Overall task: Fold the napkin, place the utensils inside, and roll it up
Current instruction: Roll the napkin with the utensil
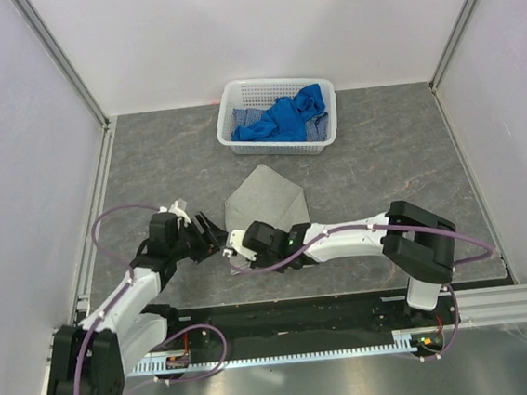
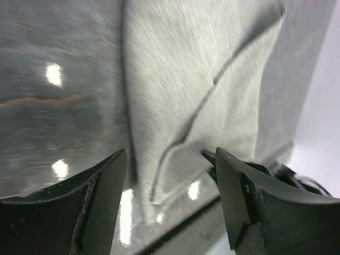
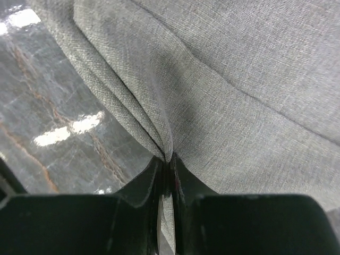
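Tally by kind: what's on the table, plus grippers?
napkin: 1
basket: 1
blue cloth heap: 1, pieces uncountable
grippers: 2 (left gripper, right gripper)
total: 5

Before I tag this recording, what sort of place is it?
Probably a lab robot test cell: plain white panel walls on aluminium frame posts enclose a dark grey stone-patterned tabletop, with a white perforated plastic basket of bright blue cloths at the back.

No text, label or number can be read on anything here
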